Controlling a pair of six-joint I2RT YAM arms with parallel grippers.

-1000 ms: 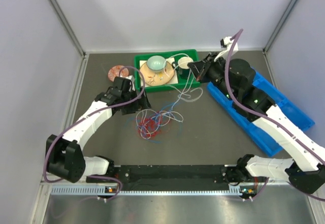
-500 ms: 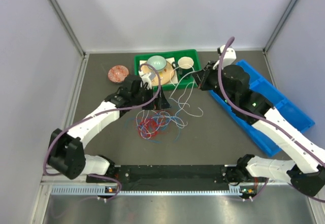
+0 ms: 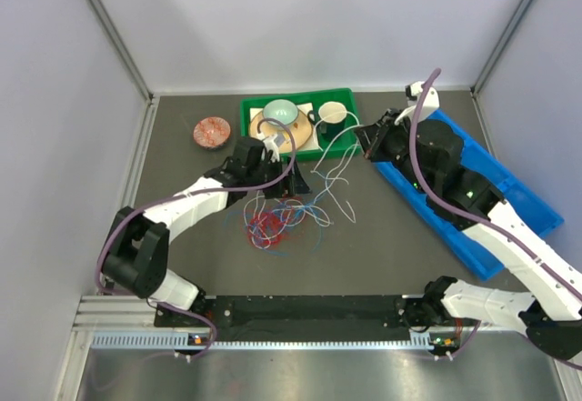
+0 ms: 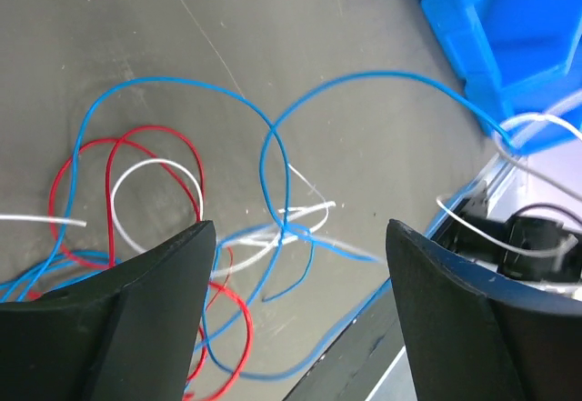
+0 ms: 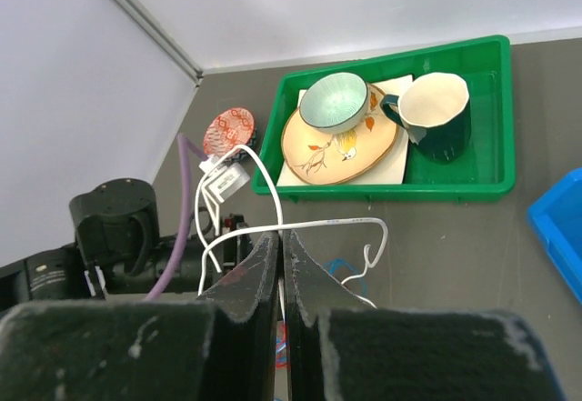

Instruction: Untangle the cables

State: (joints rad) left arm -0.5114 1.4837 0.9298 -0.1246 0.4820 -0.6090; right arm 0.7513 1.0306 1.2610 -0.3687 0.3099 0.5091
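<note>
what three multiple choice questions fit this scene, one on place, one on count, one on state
1. The dark green ceramic mug stands: A inside the green plastic tray B left of it C in front of it
2. The thin cables show how many colours? A two B three C five
3. The right gripper is: A wide open B shut on the white cable C shut on nothing
Answers: A, tray walls surround it; B, red, blue, white; B, it pinches that strand.

Cables (image 3: 284, 217) in front of tray (image 3: 338, 149)
</note>
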